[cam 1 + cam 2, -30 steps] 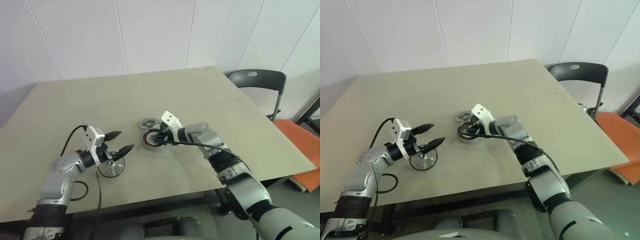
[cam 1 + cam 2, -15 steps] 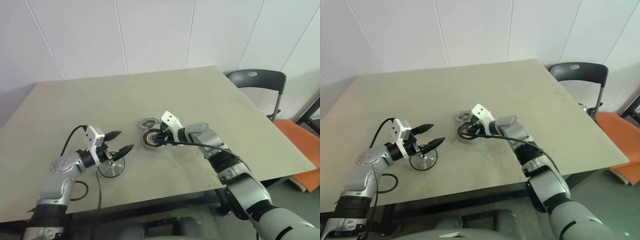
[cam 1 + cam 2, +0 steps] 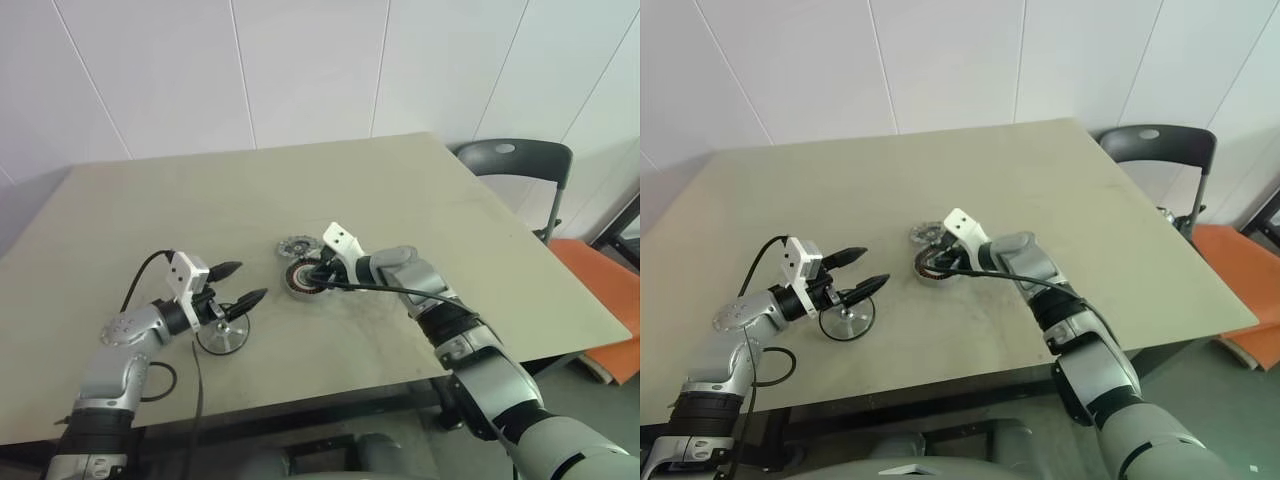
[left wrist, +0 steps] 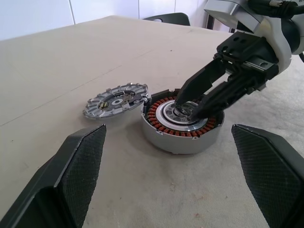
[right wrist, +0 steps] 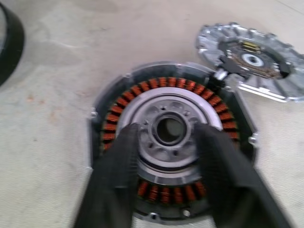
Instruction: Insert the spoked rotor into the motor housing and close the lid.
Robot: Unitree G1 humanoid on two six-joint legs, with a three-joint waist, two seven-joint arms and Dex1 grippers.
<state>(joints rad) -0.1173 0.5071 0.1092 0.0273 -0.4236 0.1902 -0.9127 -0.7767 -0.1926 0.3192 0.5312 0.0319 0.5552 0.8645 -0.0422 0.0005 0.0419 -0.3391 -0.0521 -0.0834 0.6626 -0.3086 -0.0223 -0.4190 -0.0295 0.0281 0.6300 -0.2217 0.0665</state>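
A pale beige surface point(image 3: 420, 200) stands before a white panelled wall point(image 3: 300, 70), with a dark grey folding chair point(image 3: 515, 165) at its far right corner.

Nearest the robot, on its left, lies the spoked rotor point(image 3: 222, 337), a thin flat wheel with a dark rim and a small silver hub, flat on the surface. The left gripper point(image 3: 238, 283) hangs just above the rotor's far edge, its jaws spread wide and pointing level toward the middle of the surface, holding nothing.

Farther in, near the middle, sits the motor housing point(image 4: 183, 124), a thick round puck with a grey wall, a ring of reddish-copper windings and a silver centre with a bore. The right gripper point(image 4: 190, 102) slants down onto its top; the two black fingertips point(image 5: 126, 142) stand either side of the raised hub, parted, and look to rest on the silver centre plate, though contact is hard to judge from here. The jaws are open around the hub and carry nothing.

Just beyond the housing, on the robot's left side of it and almost touching its rim, lies the lid point(image 4: 116, 99), a small grey metal disc with cut-out holes and a notched edge, flat on the surface.
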